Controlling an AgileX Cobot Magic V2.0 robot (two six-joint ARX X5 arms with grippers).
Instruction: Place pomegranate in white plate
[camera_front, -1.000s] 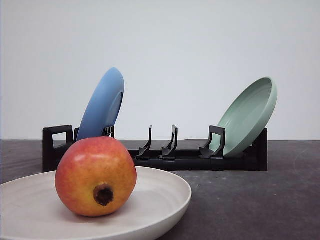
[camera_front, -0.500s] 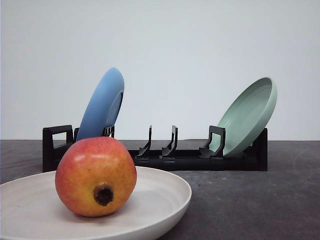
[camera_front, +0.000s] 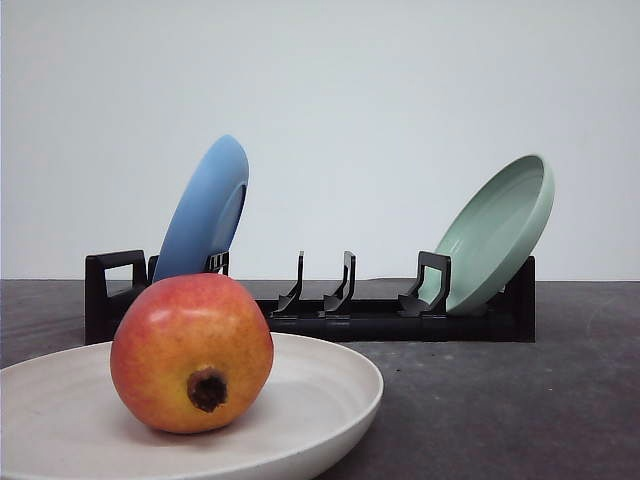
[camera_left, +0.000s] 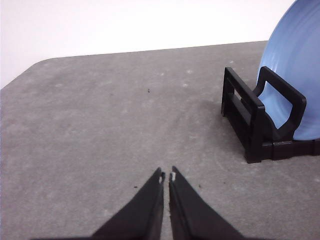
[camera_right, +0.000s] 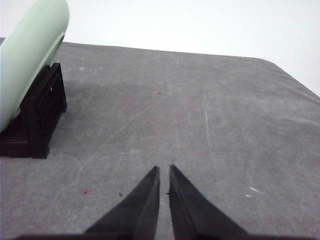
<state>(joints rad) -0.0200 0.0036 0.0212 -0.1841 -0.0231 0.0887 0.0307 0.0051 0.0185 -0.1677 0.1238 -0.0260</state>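
My left end effector has its fingertips pressed together, holding nothing, and hangs low over bare table, pitched forward and down. Ahead of it and off to one side stands the end of the black rack, with the blue plate leaning upright in its slot. My right end effector is likewise closed on nothing, in the same nose-down pose over the table, the green plate propped in the rack's other end off to its side. I judge both arms parked clear of the work. The pomegranate sits in the white plate, calyx toward the front camera, resting unsupported on the plate's floor. Placement looks complete.
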